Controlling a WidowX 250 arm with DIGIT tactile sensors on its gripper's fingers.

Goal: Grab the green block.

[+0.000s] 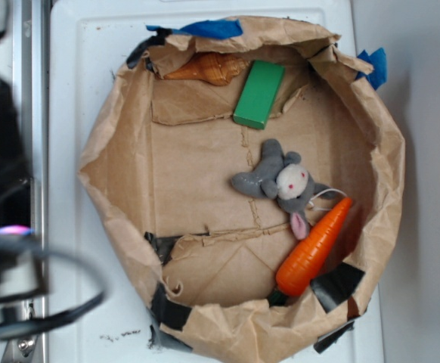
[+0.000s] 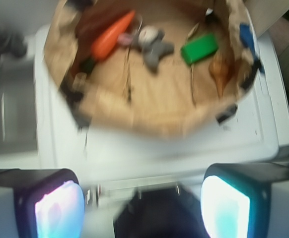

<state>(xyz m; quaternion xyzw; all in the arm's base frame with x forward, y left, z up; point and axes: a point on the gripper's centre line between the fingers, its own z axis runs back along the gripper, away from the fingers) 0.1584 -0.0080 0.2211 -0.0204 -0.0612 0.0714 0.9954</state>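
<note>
Sitting untouched, green block (image 1: 258,94) lies flat on the floor of the brown paper nest (image 1: 114,162), near its top edge in the exterior view, long axis slightly tilted

Just left of it, a tan seashell-looking toy (image 1: 209,68), close but can't tell if they touch. Below the block, apart from it: grey plush bunny (image 1: 279,181), white face. Orange toy carrot (image 1: 314,246) lies diagonally by the bunny's ear, dark stem end near the lower rim. Black tape patches and blue tape scraps on the nest's rim. Nest sits on a white surface (image 1: 76,91)

Gripper (image 2: 142,210): wrist view is blurred, but both fingers (image 2: 226,208) show at the bottom edge, spread wide with an empty gap, holding nothing. It's outside the nest, over the white surface, well apart from the block. From that view the block (image 2: 199,48) is toward the far right of the nest, shell (image 2: 220,69) beside it, bunny (image 2: 152,45) and carrot (image 2: 111,34) to its left

Exterior view: only blurred dark arm parts and cable at the left edge
</note>
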